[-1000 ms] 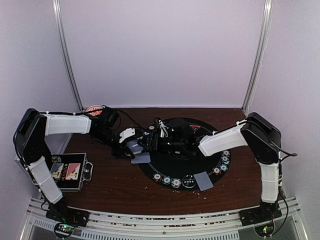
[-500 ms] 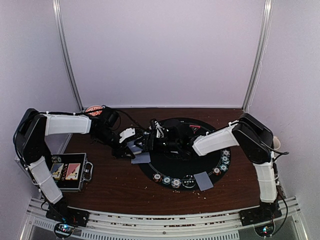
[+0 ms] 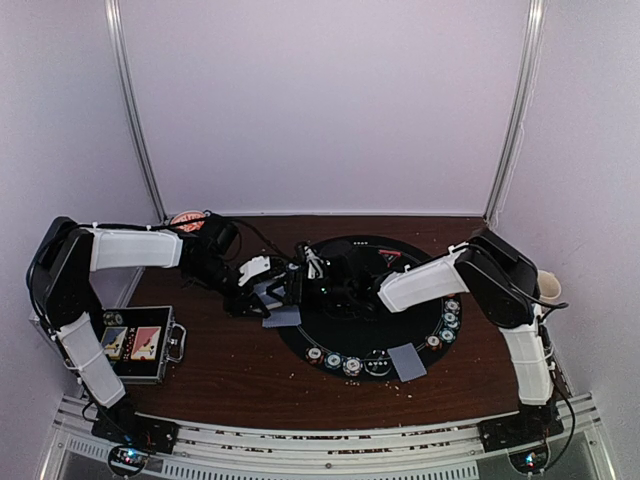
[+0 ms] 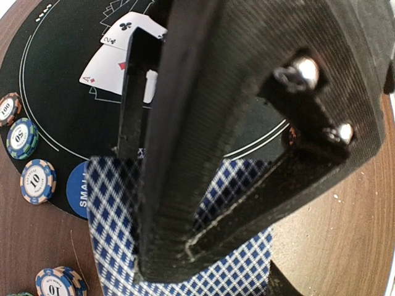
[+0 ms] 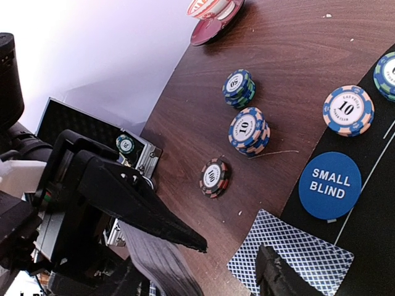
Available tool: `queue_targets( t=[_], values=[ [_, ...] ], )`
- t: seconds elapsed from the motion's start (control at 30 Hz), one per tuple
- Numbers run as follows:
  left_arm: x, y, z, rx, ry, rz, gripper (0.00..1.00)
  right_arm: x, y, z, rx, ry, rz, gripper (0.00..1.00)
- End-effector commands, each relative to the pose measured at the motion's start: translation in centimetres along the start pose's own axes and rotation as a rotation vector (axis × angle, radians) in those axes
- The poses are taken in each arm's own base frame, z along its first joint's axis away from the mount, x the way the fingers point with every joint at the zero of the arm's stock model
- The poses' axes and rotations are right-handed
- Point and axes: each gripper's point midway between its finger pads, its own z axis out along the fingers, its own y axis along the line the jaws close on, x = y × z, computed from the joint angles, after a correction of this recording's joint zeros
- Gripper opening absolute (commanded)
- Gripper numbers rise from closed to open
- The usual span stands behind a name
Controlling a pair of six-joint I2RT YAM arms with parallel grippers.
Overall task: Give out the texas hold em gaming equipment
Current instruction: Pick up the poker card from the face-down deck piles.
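Grey-blue-backed cards [image 4: 111, 228] are pinched in the left tool [image 3: 270, 292], over the left rim of the black mat [image 3: 390, 325]. Distribution is judged part done. Face-up cards [image 4: 117, 61] lie mid-mat, 1 face-down pile [image 3: 406, 362] sits at the near rim, and 1 face-down card [image 5: 296, 256] lies beside the small-blind button [image 5: 329, 185], with poker chips [image 5: 348, 110] around. The right tool [image 3: 302, 280] stands spread and empty, close to the left tool. Room is tight there. The freest room is on the table [image 3: 230, 375], between the black case [image 3: 140, 345] and the mat.
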Motion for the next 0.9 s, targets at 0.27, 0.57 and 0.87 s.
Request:
queue_targets(
  t=[0.27,0.57,0.87],
  values=[
    [-1.7,-0.1,-0.9,-0.01,-0.053,0.044,0.48,-0.9,-1.5,-0.9,0.113,-0.018,-0.044,0.45],
    [-1.6,-0.1,-0.8,-0.008,-0.048,0.042,0.48,-1.3,-1.6,-1.6,0.148,-0.023,-0.064,0.34],
    [-1.5,0.0,-0.6,-0.008,-0.044,0.039,0.48,-1.9,-1.1,-2.7,0.163,-0.036,-0.082,0.25]
  ],
)
